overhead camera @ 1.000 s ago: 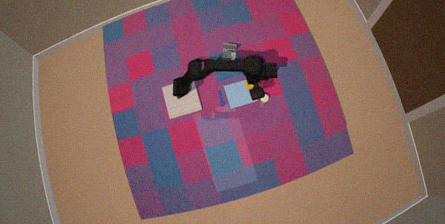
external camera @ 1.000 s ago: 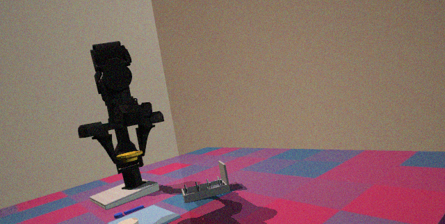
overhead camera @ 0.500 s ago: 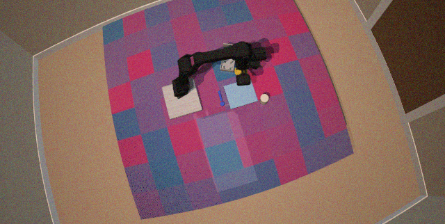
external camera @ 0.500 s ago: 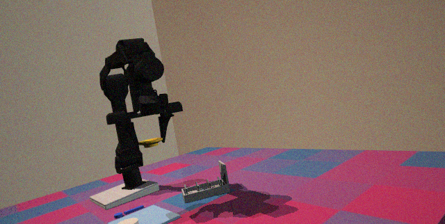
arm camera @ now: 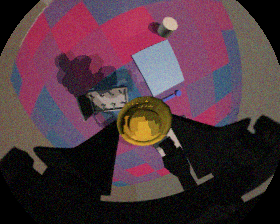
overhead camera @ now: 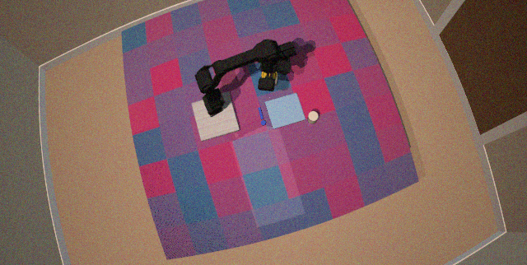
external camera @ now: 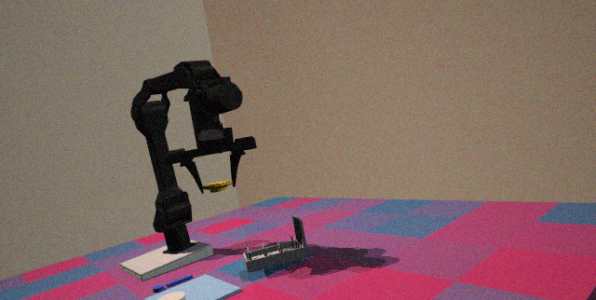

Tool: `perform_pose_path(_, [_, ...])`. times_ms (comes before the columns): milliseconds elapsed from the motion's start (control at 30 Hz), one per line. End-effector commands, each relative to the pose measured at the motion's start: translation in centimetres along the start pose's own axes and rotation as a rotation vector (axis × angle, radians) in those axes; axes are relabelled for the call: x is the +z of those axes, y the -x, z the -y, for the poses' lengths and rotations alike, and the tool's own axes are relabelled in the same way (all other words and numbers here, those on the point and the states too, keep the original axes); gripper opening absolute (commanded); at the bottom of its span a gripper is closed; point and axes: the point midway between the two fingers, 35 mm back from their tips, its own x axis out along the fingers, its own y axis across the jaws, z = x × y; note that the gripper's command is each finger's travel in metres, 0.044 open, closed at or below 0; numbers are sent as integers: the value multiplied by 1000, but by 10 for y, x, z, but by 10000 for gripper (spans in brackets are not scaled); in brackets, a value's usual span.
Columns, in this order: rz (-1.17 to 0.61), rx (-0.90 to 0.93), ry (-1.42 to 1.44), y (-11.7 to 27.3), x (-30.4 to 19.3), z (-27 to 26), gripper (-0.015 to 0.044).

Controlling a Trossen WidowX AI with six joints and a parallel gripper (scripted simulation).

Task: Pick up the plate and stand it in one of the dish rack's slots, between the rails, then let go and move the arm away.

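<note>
The round yellow plate (overhead camera: 269, 75) (external camera: 218, 186) (arm camera: 143, 121) is held in the air, nearly flat with a slight tilt. My gripper (external camera: 218, 188) (arm camera: 144, 120) is shut on the plate, a fingertip at each side of its rim. The grey dish rack (external camera: 278, 258) (arm camera: 110, 99) stands on the patchwork surface, lower than the plate, with short upright rails and a taller panel at one end. In the wrist view the rack is left of the plate. In the top view the arm hides the rack.
A light blue board (overhead camera: 285, 110) (external camera: 200, 290) (arm camera: 158, 67) lies near the rack. A blue utensil (overhead camera: 261, 114) (external camera: 180, 281) (arm camera: 171, 96) lies beside the board. A pale cylinder (overhead camera: 313, 116) (external camera: 172, 296) (arm camera: 168, 25) stands at the board's other side. The arm's base rests on a whitish slab (overhead camera: 218, 127) (external camera: 144, 266).
</note>
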Motion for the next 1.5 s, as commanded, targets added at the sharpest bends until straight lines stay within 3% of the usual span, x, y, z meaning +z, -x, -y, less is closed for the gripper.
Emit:
perform_pose_path(0, [-12, 48, 22, -9, 0, -7, 0])
perform_pose_path(733, [33, 523, 395, -82, 26, -46, 0])
perform_pose_path(1467, [383, 937, 775, -120, 31, -55, 0])
